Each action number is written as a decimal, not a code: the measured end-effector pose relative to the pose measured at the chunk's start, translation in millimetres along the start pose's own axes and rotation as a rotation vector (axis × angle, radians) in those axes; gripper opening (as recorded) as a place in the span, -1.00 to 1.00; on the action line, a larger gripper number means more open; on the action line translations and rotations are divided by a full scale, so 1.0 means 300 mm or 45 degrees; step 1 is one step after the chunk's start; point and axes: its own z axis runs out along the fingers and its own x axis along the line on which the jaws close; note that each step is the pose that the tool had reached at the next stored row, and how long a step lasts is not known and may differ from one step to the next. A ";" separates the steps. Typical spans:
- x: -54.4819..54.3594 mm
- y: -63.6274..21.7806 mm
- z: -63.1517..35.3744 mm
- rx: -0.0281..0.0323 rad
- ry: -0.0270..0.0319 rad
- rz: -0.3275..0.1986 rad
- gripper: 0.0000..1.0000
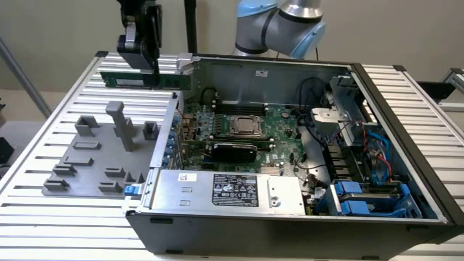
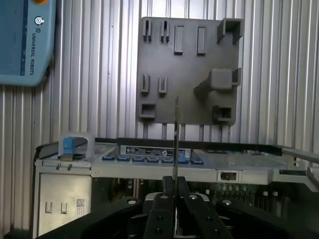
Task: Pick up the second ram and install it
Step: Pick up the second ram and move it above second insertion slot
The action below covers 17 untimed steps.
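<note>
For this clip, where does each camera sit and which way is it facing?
Exterior view: raised, off the arm, looking down into the open computer case; the arm and gripper show.
Wrist view: on the wrist, looking past the gripper onto the grey fixture plate and case edge.
Shared: the second ram clamped in the gripper, the fixture plate, the case.

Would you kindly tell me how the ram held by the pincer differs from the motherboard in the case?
The second ram is a narrow strip; the motherboard is a broad board. The second ram stands on edge, held aloft by the pincer; the motherboard lies flat inside the case. Both are green circuit boards.
</note>
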 end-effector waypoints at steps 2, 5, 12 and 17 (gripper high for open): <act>-0.005 -0.031 -0.001 -0.0001 0.0000 0.000 -1.00; -0.013 -0.076 -0.003 -0.0002 0.0001 0.000 -1.00; -0.042 -0.182 0.002 -0.0002 0.0000 0.000 -1.00; -0.081 -0.243 0.022 -0.0002 0.0001 0.000 -1.00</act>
